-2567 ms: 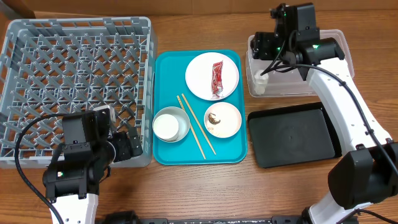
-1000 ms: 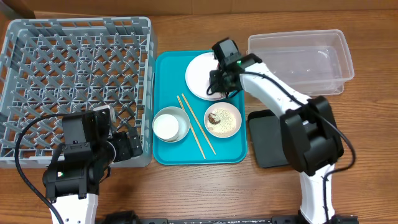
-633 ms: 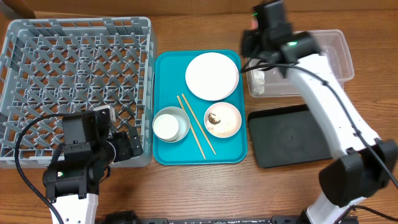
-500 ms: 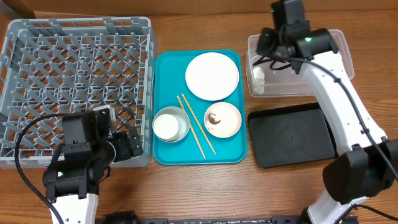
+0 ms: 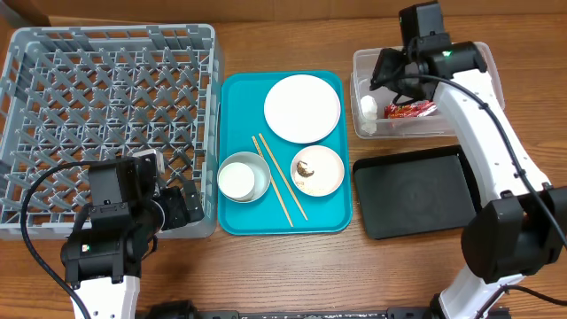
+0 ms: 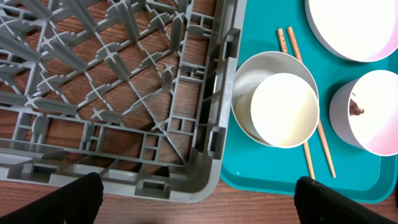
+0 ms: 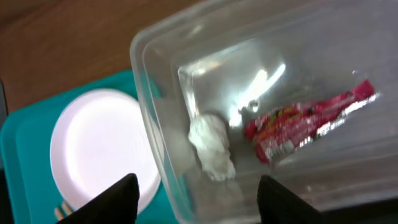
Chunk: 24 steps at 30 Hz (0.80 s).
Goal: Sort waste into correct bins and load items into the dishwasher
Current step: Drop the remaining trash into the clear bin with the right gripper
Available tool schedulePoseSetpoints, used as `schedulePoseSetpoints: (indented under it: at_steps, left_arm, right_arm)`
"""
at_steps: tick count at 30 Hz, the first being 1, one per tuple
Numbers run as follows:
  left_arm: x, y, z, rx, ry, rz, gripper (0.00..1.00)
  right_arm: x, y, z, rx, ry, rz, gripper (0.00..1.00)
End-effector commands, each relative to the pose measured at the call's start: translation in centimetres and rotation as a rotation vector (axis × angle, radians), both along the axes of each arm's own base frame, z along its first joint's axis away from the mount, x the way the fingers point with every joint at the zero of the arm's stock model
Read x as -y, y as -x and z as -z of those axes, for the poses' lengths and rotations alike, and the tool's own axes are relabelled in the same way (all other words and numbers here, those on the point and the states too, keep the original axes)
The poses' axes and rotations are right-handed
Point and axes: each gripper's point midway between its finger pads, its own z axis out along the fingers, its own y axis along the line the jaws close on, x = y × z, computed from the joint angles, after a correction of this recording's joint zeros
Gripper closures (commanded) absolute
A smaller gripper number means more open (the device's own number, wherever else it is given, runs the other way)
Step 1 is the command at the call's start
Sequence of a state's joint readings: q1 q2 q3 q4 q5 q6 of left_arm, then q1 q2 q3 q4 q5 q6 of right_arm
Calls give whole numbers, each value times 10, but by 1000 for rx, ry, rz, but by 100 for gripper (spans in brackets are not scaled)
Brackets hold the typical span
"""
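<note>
The red snack wrapper (image 5: 409, 109) (image 7: 311, 120) and the white crumpled scrap (image 5: 368, 108) (image 7: 212, 147) lie inside the clear tub (image 5: 474, 93) (image 7: 149, 106). My right gripper (image 5: 390, 75) (image 7: 196, 198) is open and empty above the tub's left part. The white plate (image 5: 302, 107) (image 7: 99, 146), small white dish (image 5: 318, 171) (image 6: 373, 112) holding a brown lump, grey-white bowl (image 5: 236, 166) (image 6: 249, 81) with the white cup (image 5: 239, 181) (image 6: 283, 109) in it, and chopsticks (image 5: 282, 180) (image 6: 308, 146) rest on the teal tray (image 5: 235, 97). My left gripper (image 5: 173, 213) (image 6: 196, 202) is open by the grey dish rack's (image 5: 106, 115) (image 6: 112, 74) near corner.
The black tray (image 5: 416, 195) lies below the clear tub, with nothing in it. Bare wooden table surrounds the rack and trays.
My right gripper took the red wrapper off the white plate, carried it right to the clear tub and let it go there. The left arm has not moved.
</note>
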State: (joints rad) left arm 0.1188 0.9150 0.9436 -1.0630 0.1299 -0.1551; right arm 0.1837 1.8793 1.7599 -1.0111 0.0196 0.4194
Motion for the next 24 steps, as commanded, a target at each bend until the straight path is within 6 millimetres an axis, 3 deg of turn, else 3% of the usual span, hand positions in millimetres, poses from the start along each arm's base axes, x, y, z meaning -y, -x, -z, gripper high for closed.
schedulePoseSetpoints:
  at_steps: [1, 4, 9, 15, 18, 21, 24]
  left_arm:
    - [-3, -4, -10, 27, -10, -8, 0]
    - [-3, -4, -10, 27, -10, -8, 0]
    - [-3, -4, -10, 27, -10, -8, 0]
    - [-3, -4, -10, 26, -9, -8, 0]
    - [-3, -4, -10, 27, -9, -8, 0]
    - [-3, -4, -10, 27, -10, -8, 0]
    - [-3, -4, -10, 27, -10, -8, 0]
  right_arm:
    - [-4, 16, -44, 47, -79, -114, 35]
    - [-3, 43, -43, -33, -109, -193, 27]
    - [10, 86, -42, -160, -105, -176, 27]
    - [15, 125, -59, -135, -98, -176, 26]
    - [14, 141, -58, -111, -98, -186, 25]
    - [0, 156, -47, -101, -109, -246, 25]
    - [-27, 166, -32, -102, -121, -368, 25]
